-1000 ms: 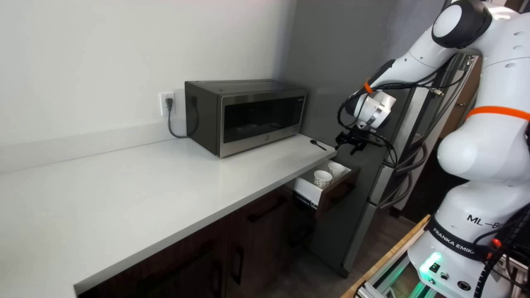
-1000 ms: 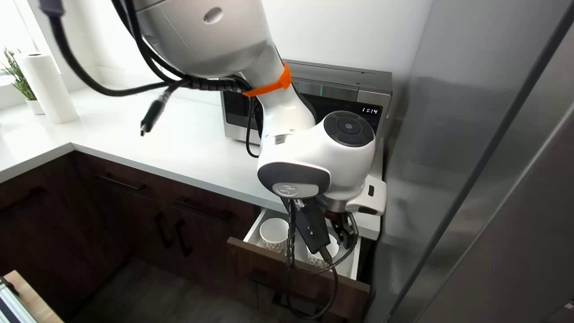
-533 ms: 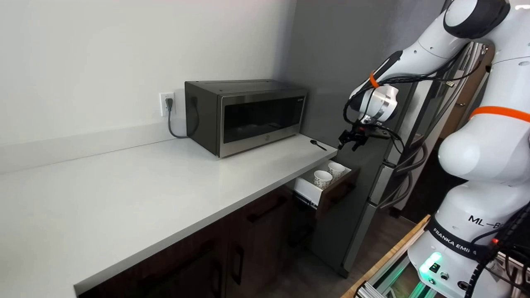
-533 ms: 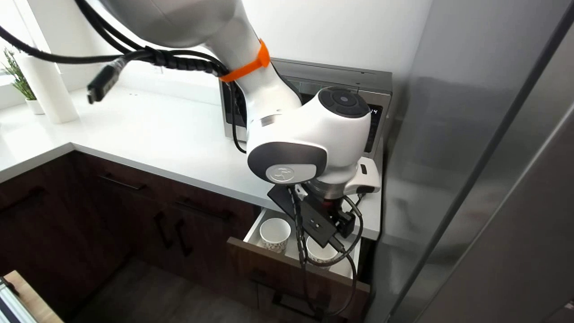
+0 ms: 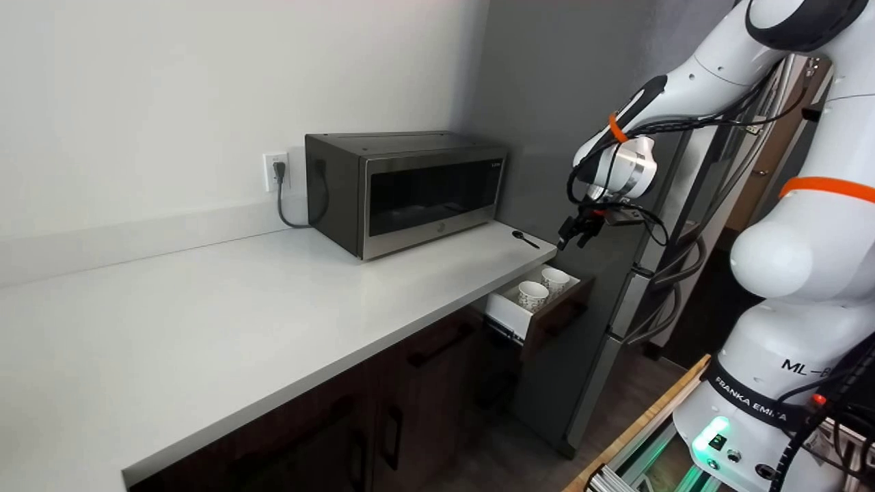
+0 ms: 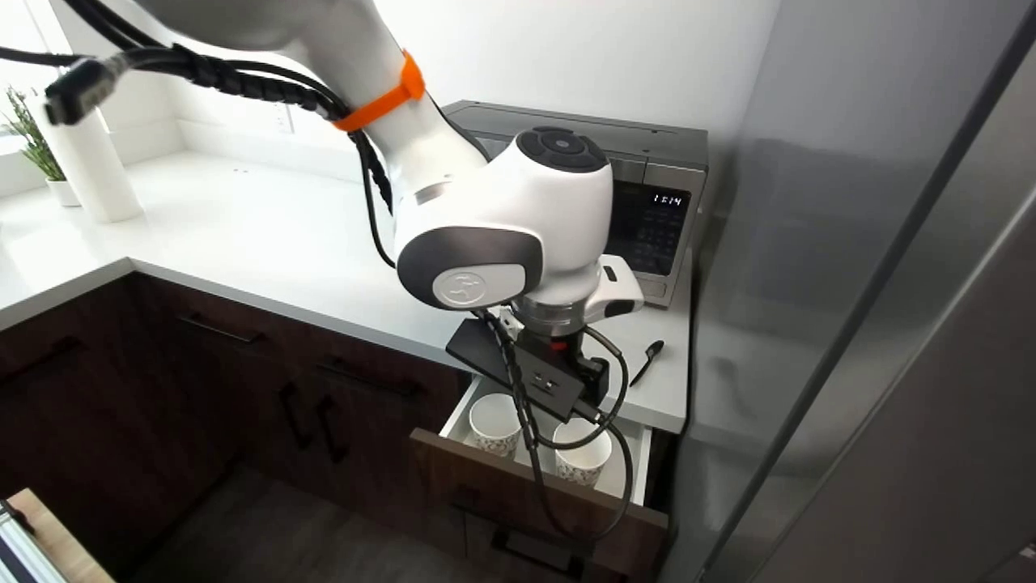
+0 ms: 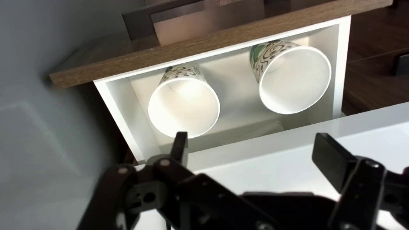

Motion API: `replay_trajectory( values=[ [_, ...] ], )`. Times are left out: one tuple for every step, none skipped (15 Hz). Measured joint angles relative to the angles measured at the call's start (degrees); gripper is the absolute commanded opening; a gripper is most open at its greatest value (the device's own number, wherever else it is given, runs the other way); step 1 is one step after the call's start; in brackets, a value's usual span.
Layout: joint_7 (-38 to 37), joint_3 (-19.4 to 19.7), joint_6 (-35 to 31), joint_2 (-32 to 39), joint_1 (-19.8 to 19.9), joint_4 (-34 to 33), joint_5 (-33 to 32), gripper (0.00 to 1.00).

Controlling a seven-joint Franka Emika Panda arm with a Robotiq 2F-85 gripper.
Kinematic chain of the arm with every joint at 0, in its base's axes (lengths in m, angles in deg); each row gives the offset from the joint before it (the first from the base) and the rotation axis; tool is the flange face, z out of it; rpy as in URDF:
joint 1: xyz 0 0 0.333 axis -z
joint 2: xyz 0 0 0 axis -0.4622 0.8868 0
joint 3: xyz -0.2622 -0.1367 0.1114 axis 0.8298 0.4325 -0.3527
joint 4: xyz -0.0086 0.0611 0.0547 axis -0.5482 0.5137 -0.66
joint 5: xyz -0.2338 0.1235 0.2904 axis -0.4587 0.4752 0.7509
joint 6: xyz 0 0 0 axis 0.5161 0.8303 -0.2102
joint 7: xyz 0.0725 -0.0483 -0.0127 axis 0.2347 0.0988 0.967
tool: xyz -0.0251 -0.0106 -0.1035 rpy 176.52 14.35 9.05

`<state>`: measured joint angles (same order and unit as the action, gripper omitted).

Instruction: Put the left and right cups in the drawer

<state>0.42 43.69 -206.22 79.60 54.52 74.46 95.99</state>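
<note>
Nearest, in an exterior view, the white Franka Panda arm (image 6: 502, 210) reaches across the front edge of the worktop (image 6: 267, 243), with an orange strap (image 6: 387, 103) and black cables (image 6: 243, 85) on it. Below that edge are dark wooden cabinet doors (image 6: 259, 421). Close to the front corner by the grey refrigerator (image 5: 547, 137), the drawer (image 6: 461, 474) with the dark brown front is pulled out, its white inside in sight.

Both cups are in it, upright and apart from each other: the left paper cup (image 6: 495, 423) farther from the refrigerator, the right paper cup (image 6: 581, 468) nearer to it. In the wrist view both show white insides and scroll print on the outer walls.

The tool (image 7: 255, 153) hangs higher than the drawer, near that same corner, apart from the cups. Its two fingers (image 7: 180, 148) are spread wide, with the worktop showing in the gap. Whether it is right over the front edge or slightly out from it, I cannot tell.

Farther in, a black spoon (image 6: 647, 362) lies beside the worktop's refrigerator-side edge. Behind it, in both exterior views, the microwave oven (image 5: 424, 195) stands towards the back corner. At the left end, past the inner corner of the front edge, stand a white paper roll (image 6: 93, 166) and a potted plant (image 6: 36, 146). Above the back edge, a black plug (image 5: 279, 169) sits in a wall outlet (image 5: 269, 181).
</note>
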Motion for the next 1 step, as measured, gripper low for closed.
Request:
replay_trajectory(
  values=[
    [0.34,0.73,0.0,-0.53,-1.0,0.53,-0.3,1.0]
  ],
)
